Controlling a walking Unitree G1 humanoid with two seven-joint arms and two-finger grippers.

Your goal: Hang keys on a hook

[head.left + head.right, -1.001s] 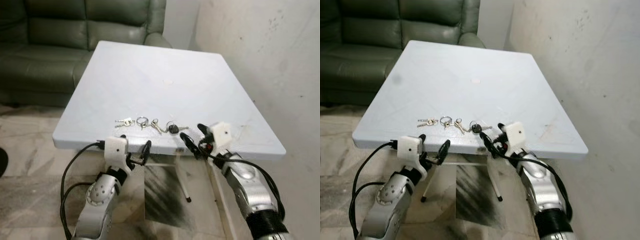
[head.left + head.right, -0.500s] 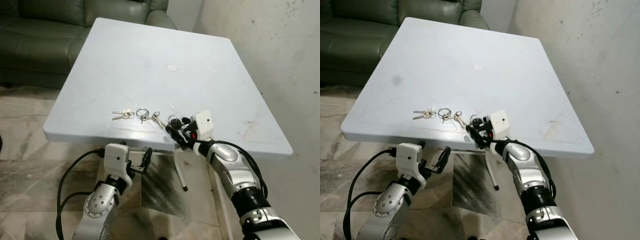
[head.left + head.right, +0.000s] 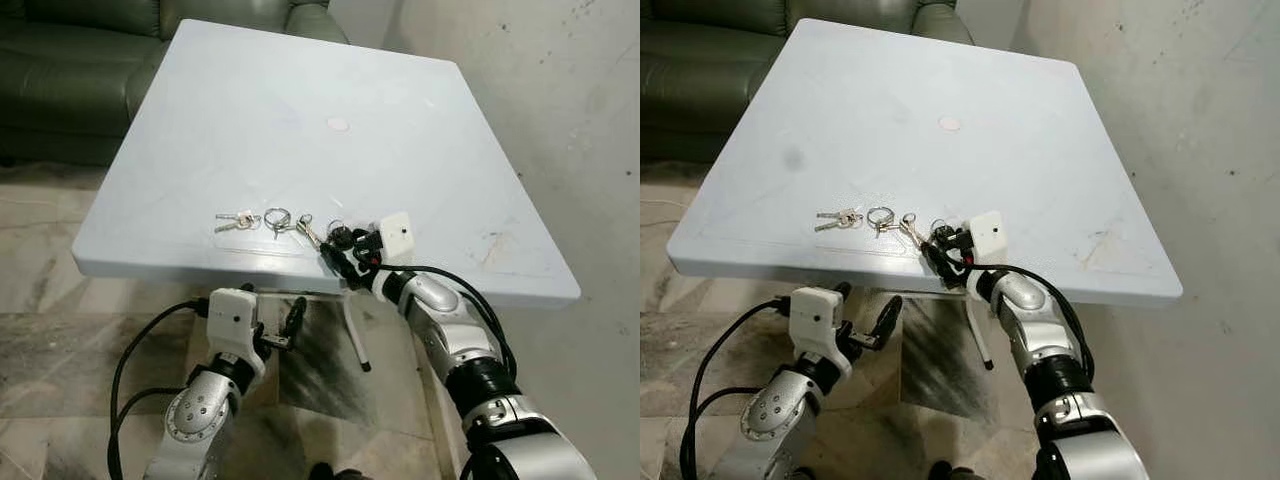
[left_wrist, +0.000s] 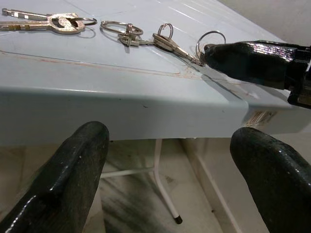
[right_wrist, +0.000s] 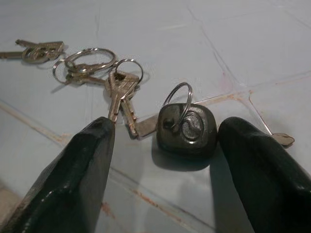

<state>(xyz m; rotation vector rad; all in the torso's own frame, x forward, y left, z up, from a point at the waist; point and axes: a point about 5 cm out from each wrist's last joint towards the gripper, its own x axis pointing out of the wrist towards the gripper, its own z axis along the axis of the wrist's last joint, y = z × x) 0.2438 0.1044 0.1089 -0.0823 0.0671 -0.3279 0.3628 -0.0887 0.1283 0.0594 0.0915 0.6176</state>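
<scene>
Pale tabletop (image 3: 250, 120) filled the upper half of the left eye view, keys (image 3: 300, 225) strung along its near edge at centre. You had the right gripper (image 3: 342, 248) down on them, the left gripper (image 3: 272, 320) waiting below the edge. From the left wrist, its fingers (image 4: 73, 165) stood wide, holding nothing. From the right wrist, you'd spread the fingers (image 5: 77, 174) either side of the black key fob (image 5: 187, 128), likely to pinch it.
</scene>
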